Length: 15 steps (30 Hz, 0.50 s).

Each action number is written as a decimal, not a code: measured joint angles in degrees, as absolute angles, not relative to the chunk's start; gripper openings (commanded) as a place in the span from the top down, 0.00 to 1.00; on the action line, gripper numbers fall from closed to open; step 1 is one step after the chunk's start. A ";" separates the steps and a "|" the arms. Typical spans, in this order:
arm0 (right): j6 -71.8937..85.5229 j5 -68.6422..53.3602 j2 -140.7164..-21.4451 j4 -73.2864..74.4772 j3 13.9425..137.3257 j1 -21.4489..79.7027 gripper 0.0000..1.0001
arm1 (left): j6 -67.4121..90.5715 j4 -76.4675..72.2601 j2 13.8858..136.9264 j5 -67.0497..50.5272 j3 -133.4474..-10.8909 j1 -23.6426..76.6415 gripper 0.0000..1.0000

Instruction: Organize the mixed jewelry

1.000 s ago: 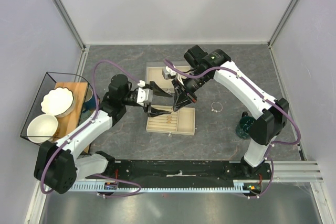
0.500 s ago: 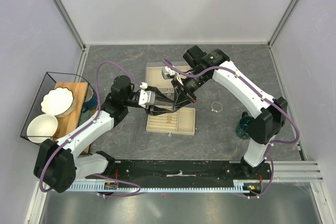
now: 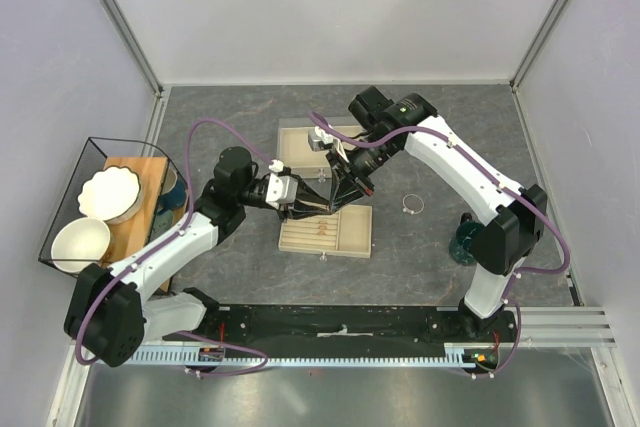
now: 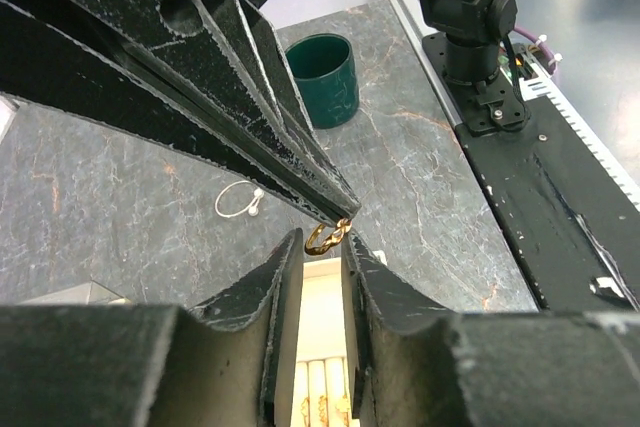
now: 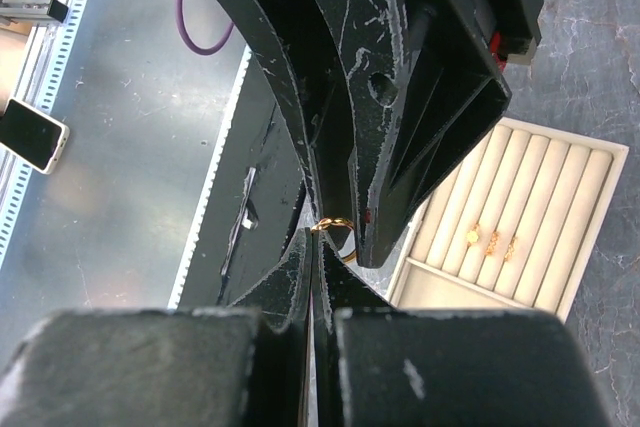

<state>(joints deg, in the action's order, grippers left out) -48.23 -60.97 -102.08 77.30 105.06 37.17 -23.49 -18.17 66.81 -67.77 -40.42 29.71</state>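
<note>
The right tool [image 5: 314,242] pinched a gold ring [image 4: 328,237] over the slotted tray [image 5: 540,197]. The left tool [image 4: 322,252] stood open, jaws flanking it. I judged the left should close squarely before the right let go.

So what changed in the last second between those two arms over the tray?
The left gripper stayed close beside the right gripper. Its jaws narrowed from wide open to flank the gold ring that the right gripper pinches, though it hasn't clearly clamped it yet. The beige tray, silver hoop and green vessel stayed put.
</note>
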 measured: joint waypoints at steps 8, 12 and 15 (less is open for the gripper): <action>-48.21 -61.01 -102.08 77.71 105.06 37.17 1.00 | -23.51 -17.91 66.81 -67.68 -39.88 29.71 0.86; -48.23 -61.01 -102.08 77.80 105.06 37.12 0.99 | -23.49 -17.63 66.81 -67.68 -39.88 29.71 0.91; -48.23 -60.99 -102.06 77.89 105.06 37.10 0.98 | -23.49 -17.34 66.81 -67.70 -39.88 29.71 0.96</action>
<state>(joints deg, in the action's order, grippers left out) -48.23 -60.99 -102.06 77.89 105.06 37.10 -23.49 -17.34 66.81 -67.70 -39.88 29.71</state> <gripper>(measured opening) 0.008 0.112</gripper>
